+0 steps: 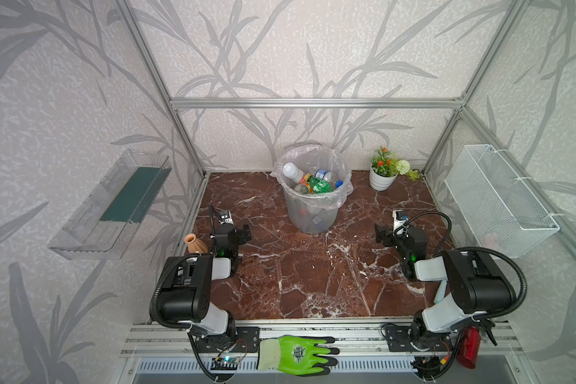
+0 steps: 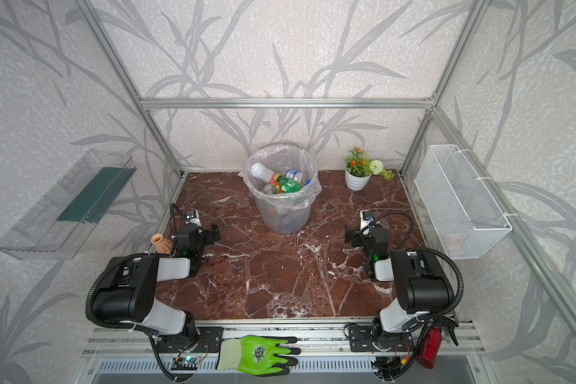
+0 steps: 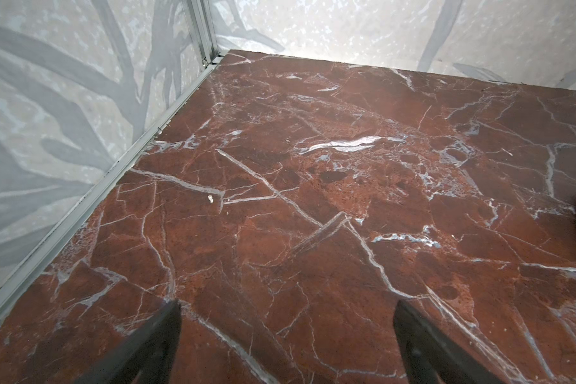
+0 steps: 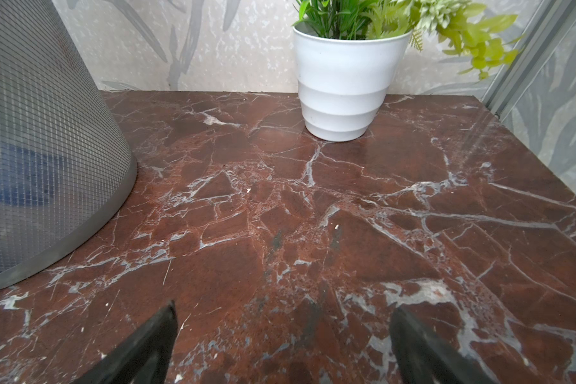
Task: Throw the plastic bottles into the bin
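Left gripper [image 3: 286, 304] and right gripper [image 4: 283, 306] hang released, empty. Bottles [image 1: 318, 184] lie in the bin [image 1: 300, 219]; best, I think, to stay clear of it.

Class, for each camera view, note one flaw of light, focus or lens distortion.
In both top views the wide lens splays the frame posts outward; in the left wrist view glare washes out the far wall; in the right wrist view the right gripper is blurred at its tips.
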`<action>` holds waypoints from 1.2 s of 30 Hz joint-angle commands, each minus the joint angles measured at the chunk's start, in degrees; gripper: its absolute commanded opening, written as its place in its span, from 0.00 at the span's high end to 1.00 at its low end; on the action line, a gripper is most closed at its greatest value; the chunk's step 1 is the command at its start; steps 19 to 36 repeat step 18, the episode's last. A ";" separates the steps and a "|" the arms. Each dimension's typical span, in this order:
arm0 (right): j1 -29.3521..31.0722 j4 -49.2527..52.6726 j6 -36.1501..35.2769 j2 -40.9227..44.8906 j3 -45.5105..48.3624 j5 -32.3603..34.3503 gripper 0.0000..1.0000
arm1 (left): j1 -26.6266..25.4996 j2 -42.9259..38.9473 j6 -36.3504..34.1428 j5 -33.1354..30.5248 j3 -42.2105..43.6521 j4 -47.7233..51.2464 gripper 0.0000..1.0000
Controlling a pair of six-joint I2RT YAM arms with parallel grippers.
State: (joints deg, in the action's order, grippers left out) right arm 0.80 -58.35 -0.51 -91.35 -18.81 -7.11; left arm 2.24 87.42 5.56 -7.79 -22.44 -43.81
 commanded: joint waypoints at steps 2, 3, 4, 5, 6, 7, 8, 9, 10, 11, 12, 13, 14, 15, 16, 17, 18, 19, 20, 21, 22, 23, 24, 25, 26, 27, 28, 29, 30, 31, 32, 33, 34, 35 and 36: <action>0.13 -0.49 -0.39 0.64 -1.14 -0.10 0.01 | 0.02 -0.69 -1.14 0.33 -0.94 -1.58 0.01; 0.20 -0.50 -0.38 0.57 -1.14 -0.11 0.01 | -0.04 -0.68 -1.17 0.32 -0.94 -1.51 0.01; 0.17 -0.50 -0.38 0.61 -1.14 -0.09 0.01 | -0.01 -0.67 -1.17 0.33 -0.94 -1.54 0.01; 0.17 -0.53 -0.42 0.62 -1.14 -0.09 0.01 | -0.01 -0.68 -1.17 0.32 -0.94 -1.51 0.01; 0.18 -0.54 -0.43 0.56 -1.14 -0.10 0.01 | -0.04 -0.71 -1.17 0.34 -0.94 -1.54 0.01; 0.17 -0.54 -0.39 0.61 -1.14 -0.14 0.01 | -0.04 -0.69 -1.17 0.34 -0.95 -1.53 0.01; 0.18 -0.54 -0.39 0.62 -1.14 -0.13 0.01 | -0.04 -0.67 -1.21 0.39 -0.99 -1.54 0.01; 0.17 -0.50 -0.44 0.57 -1.19 -0.11 0.01 | 0.04 -0.67 -1.17 0.35 -0.99 -1.51 0.01; 0.17 -0.47 -0.43 0.64 -1.17 -0.10 0.01 | -0.03 -0.68 -1.17 0.32 -0.94 -1.54 0.01; 0.21 -0.47 -0.39 0.56 -1.21 -0.13 0.01 | 0.02 -0.69 -1.17 0.34 -0.99 -1.49 0.01; 0.17 -0.11 -0.52 0.54 -1.44 -0.09 0.01 | -0.02 -0.67 -1.17 0.33 -0.95 -1.53 0.01; 0.45 0.66 -0.73 0.62 -1.79 0.36 0.01 | -0.04 -0.65 -1.17 0.34 -0.96 -1.50 0.01; 1.04 1.68 -1.38 0.65 -2.29 1.21 0.01 | -0.03 -0.67 -1.17 0.35 -0.96 -1.53 0.01; 1.73 2.56 -1.88 0.76 -2.65 2.29 0.01 | -0.02 -0.71 -1.17 0.33 -0.99 -1.54 0.01; 2.10 2.96 -2.12 0.74 -2.72 2.86 0.01 | -0.02 -0.71 -1.17 0.32 -0.94 -1.54 0.01; 2.12 2.62 -2.05 0.69 -2.59 2.82 0.01 | -0.04 -0.67 -1.17 0.32 -0.94 -1.49 0.01; 2.10 2.67 -2.04 0.78 -2.64 2.81 0.01 | -0.02 -0.69 -1.16 0.33 -0.94 -1.54 0.01; 2.10 2.67 -2.04 0.78 -2.64 2.81 0.01 | -0.02 -0.69 -1.16 0.33 -0.94 -1.54 0.01; 2.10 2.67 -2.04 0.78 -2.64 2.81 0.01 | -0.02 -0.69 -1.16 0.33 -0.94 -1.54 0.01; 2.10 2.67 -2.04 0.78 -2.64 2.81 0.01 | -0.02 -0.69 -1.16 0.33 -0.94 -1.54 0.01; 2.10 2.67 -2.04 0.78 -2.64 2.81 0.01 | -0.02 -0.69 -1.16 0.33 -0.94 -1.54 0.01; 2.10 2.67 -2.04 0.78 -2.64 2.81 0.01 | -0.02 -0.69 -1.16 0.33 -0.94 -1.54 0.01; 2.10 2.67 -2.04 0.78 -2.64 2.81 0.01 | -0.02 -0.69 -1.16 0.33 -0.94 -1.54 0.01; 2.10 2.67 -2.04 0.78 -2.64 2.81 0.01 | -0.02 -0.69 -1.16 0.33 -0.94 -1.54 0.01; 2.10 2.67 -2.04 0.78 -2.64 2.81 0.01 | -0.02 -0.69 -1.16 0.33 -0.94 -1.54 0.01; 2.10 2.67 -2.04 0.78 -2.64 2.81 0.01 | -0.02 -0.69 -1.16 0.33 -0.94 -1.54 0.01; 2.10 2.67 -2.04 0.78 -2.64 2.81 0.01 | -0.02 -0.69 -1.16 0.33 -0.94 -1.54 0.01; 2.10 2.67 -2.04 0.78 -2.64 2.81 0.01 | -0.02 -0.69 -1.16 0.33 -0.94 -1.54 0.01; 2.10 2.67 -2.04 0.78 -2.64 2.81 0.01 | -0.02 -0.69 -1.16 0.33 -0.94 -1.54 0.01; 2.10 2.67 -2.04 0.78 -2.64 2.81 0.01 | -0.02 -0.69 -1.16 0.33 -0.94 -1.54 0.01; 2.10 2.67 -2.04 0.78 -2.64 2.81 0.01 | -0.02 -0.69 -1.16 0.33 -0.94 -1.54 0.01; 2.10 2.67 -2.04 0.78 -2.64 2.81 0.01 | -0.02 -0.69 -1.16 0.33 -0.94 -1.54 0.01; 2.10 2.67 -2.04 0.78 -2.64 2.81 0.01 | -0.02 -0.69 -1.16 0.33 -0.94 -1.54 0.01; 2.10 2.67 -2.04 0.78 -2.64 2.81 0.01 | -0.02 -0.69 -1.16 0.33 -0.94 -1.54 0.01; 2.10 2.67 -2.04 0.78 -2.64 2.81 0.01 | -0.02 -0.69 -1.16 0.33 -0.94 -1.54 0.01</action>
